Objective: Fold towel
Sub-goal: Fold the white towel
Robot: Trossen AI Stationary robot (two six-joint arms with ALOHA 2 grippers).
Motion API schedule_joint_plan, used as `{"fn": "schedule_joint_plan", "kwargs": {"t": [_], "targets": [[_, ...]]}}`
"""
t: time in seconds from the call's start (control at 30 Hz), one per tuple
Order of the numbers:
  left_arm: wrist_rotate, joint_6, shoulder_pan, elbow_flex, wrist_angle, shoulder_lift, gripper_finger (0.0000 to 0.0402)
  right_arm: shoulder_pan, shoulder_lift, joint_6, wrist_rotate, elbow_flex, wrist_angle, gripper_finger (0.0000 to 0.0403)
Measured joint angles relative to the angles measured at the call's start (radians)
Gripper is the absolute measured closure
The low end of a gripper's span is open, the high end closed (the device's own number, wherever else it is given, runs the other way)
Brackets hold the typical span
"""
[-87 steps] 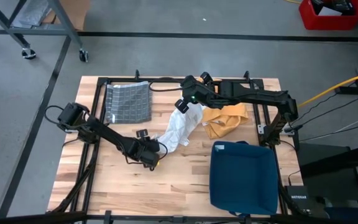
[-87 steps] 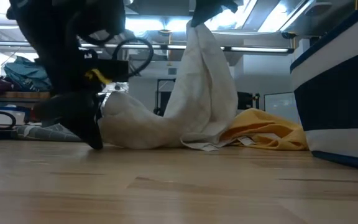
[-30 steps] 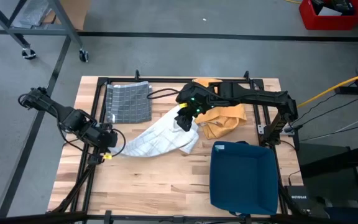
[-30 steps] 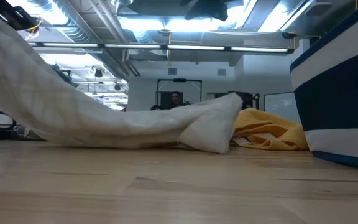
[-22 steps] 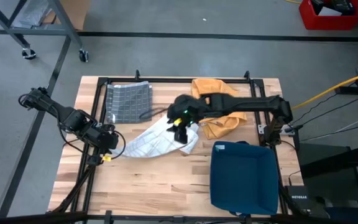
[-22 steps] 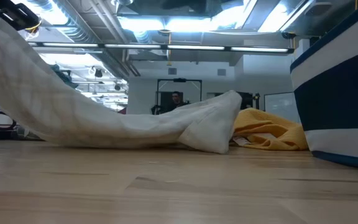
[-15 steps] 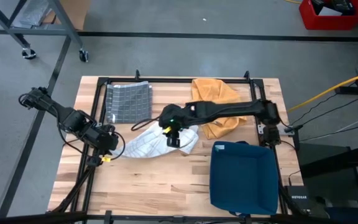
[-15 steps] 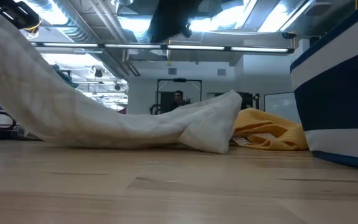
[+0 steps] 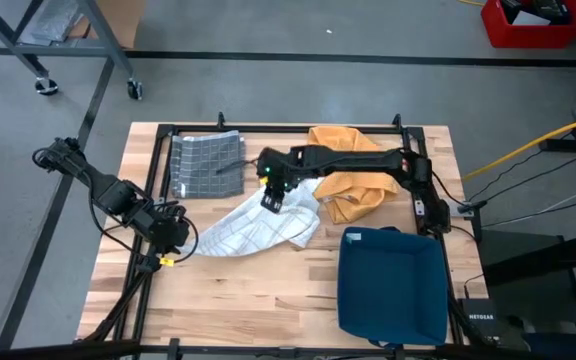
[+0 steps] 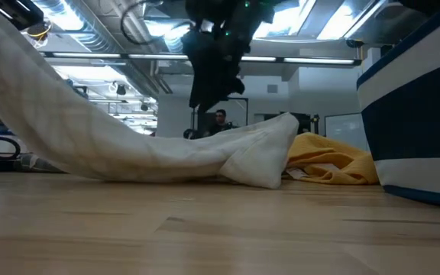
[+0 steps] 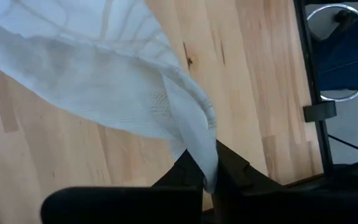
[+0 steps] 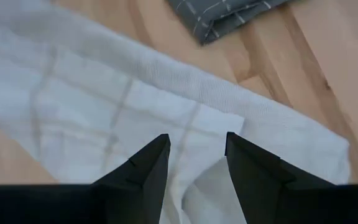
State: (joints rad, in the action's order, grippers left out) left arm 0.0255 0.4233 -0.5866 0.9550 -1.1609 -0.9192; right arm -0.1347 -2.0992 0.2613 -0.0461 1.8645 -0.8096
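A white towel with a faint check point(image 9: 253, 228) lies spread across the middle of the table. Its left end rises off the wood to my left gripper point(image 9: 173, 237), which is shut on it near the table's left edge. My right gripper point(image 9: 273, 197) hangs open just above the towel's far edge, fingers pointing down and nothing between them. In the right wrist view point(image 12: 196, 149) a towel corner point(image 12: 236, 121) lies below the gap. In the low view the towel point(image 10: 151, 156) slopes up to the left and the right gripper point(image 10: 214, 72) hangs over it. My left gripper pinches the towel's left end point(image 11: 199, 140) between its two fingers point(image 11: 234, 171), where the cloth gathers into a narrow fold. The fingers slant down from the table's left side. That end is lifted clear, and the cloth runs down in a slope to the rest on the table.
A folded grey checked towel point(image 9: 206, 165) lies at the far left, close to the right gripper. A crumpled yellow cloth point(image 9: 353, 185) lies at the far right. A dark blue bin point(image 9: 393, 283) stands at the near right. Bare wood shows along the near edge.
My right gripper has come down and toward the table's left, from above the yellow cloth's edge to low over the white towel's far edge, and has opened. My left gripper has shut, risen and moved toward the table's left edge, and the towel has gone from bunched to spread out.
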Motion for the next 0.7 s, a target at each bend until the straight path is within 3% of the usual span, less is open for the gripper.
{"fn": "schedule_joint_plan", "kwargs": {"t": [0.4,0.53,0.7], "targets": [[-0.034,-0.008,-0.010,0.000,-0.001,0.000,0.0401,-0.050,-0.086,0.154,-0.163,0.000,0.005,0.0237],[-0.037,-0.008,-0.010,0.000,-0.001,0.000,0.0401,-0.050,-0.107,0.153,-0.164,0.000,-0.002,0.0237],[-0.037,-0.005,-0.010,0.000,-0.001,0.000,0.0401,-0.054,-0.109,0.152,-0.086,0.000,-0.002,0.0237]]}}
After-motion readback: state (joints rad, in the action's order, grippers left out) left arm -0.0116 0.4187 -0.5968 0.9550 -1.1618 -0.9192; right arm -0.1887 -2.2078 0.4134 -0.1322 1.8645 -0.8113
